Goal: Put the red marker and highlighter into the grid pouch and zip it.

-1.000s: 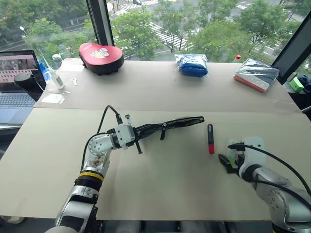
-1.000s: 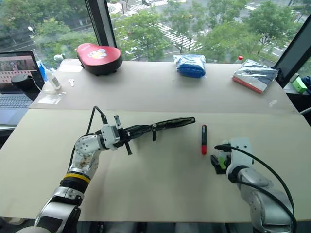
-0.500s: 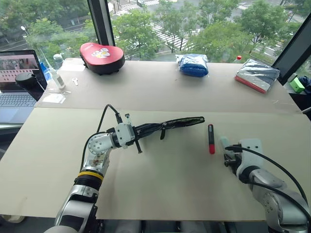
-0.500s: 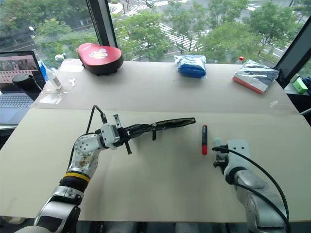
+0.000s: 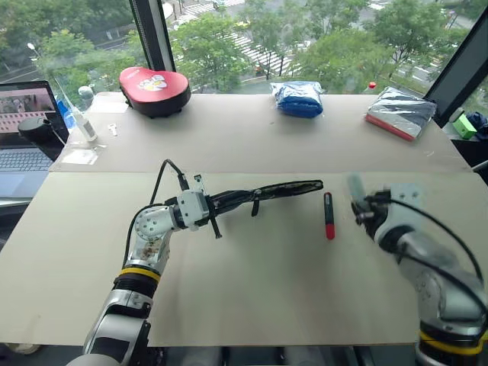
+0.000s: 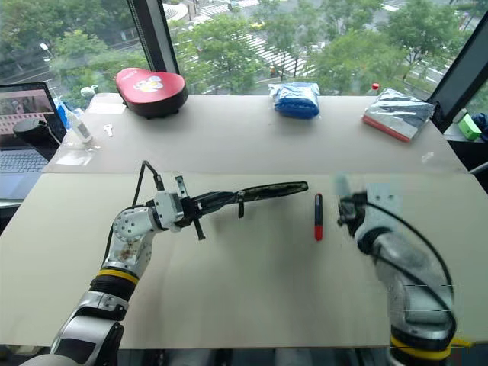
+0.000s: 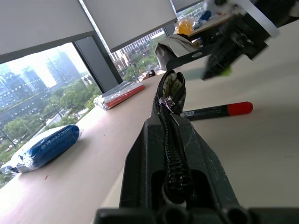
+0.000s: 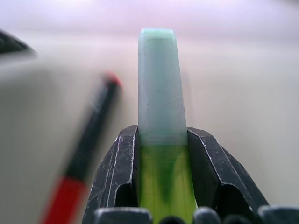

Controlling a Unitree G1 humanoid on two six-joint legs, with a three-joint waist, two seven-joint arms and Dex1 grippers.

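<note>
Between the right tool's (image 8: pixel 161 186) fingers the highlighter (image 8: pixel 159 102) is now clamped and lifted off the tabletop (image 5: pixel 259 290), ready for the grid pouch (image 5: pixel 267 193) pinched shut-tight in the left tool (image 5: pixel 207 204).

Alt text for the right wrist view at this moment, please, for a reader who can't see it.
The right gripper is shut on the highlighter, whose pale translucent cap sticks out past the two black fingers while its green body sits between them. Beyond it, blurred, the red marker lies on the beige table.
</note>
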